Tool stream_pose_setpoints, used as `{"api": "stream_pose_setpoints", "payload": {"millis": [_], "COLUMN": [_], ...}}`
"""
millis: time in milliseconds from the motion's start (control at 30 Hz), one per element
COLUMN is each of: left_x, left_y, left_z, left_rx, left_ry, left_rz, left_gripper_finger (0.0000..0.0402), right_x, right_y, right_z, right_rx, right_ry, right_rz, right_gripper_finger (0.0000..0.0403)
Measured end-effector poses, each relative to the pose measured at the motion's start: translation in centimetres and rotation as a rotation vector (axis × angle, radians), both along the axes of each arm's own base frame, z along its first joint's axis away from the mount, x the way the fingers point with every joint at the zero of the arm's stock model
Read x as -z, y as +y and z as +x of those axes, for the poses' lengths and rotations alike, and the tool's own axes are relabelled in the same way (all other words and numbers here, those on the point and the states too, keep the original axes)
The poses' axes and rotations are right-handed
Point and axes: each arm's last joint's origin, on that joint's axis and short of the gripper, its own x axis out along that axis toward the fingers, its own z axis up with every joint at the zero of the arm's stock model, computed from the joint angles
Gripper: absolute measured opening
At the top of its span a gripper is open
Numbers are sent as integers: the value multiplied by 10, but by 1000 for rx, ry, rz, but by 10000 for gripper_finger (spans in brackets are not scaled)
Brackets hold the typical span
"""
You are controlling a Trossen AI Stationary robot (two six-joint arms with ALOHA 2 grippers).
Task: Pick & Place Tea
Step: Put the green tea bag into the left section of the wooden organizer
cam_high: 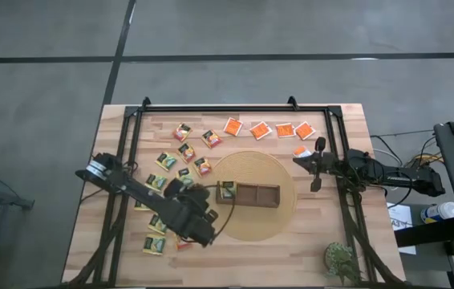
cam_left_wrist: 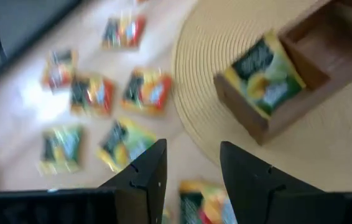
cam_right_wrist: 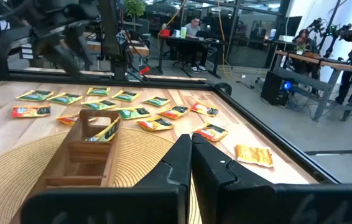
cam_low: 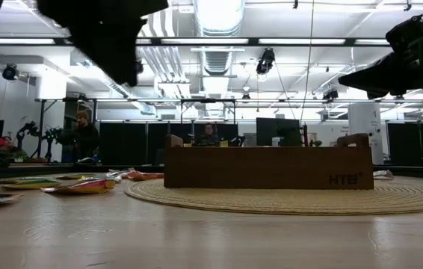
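The left gripper (cam_left_wrist: 191, 165) is hanging with its jaws released and empty above the desk (cam_high: 331, 233), just beside the round woven mat (cam_high: 279, 221); one green-and-yellow tea sachet (cam_left_wrist: 264, 76) is leaning in the end compartment of the wooden tray (cam_high: 259, 195); the other tea sachets (cam_high: 185, 151) are lying scattered on the desk; the right gripper (cam_right_wrist: 191, 155) is waiting over the desk's right side, jaws clenched on nothing.

"HTB" mark on wooden tray (cam_low: 344, 179) front wall, low view, sachet print unreadable
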Motion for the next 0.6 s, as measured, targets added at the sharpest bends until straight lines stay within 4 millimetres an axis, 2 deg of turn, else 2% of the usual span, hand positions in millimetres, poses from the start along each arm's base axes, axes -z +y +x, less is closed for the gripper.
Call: {"api": "stream_pose_setpoints", "payload": {"millis": [200, 367, 600], "left_x": [15, 30, 49], "left_y": [-8, -12, -23], "left_z": [-10, -21, -28], "left_rx": [-157, -245, -292], "left_ry": [8, 44, 54], "left_rz": [-158, -215, -332], "left_gripper_finger": [142, 142, 142], "right_x": [0, 0, 0], "right_y": [0, 0, 0], "right_z": [0, 0, 0], "right_rx": [0, 0, 0], "right_ry": [0, 0, 0], "right_rz": [0, 0, 0], "right_gripper_finger": [9, 9, 8]}}
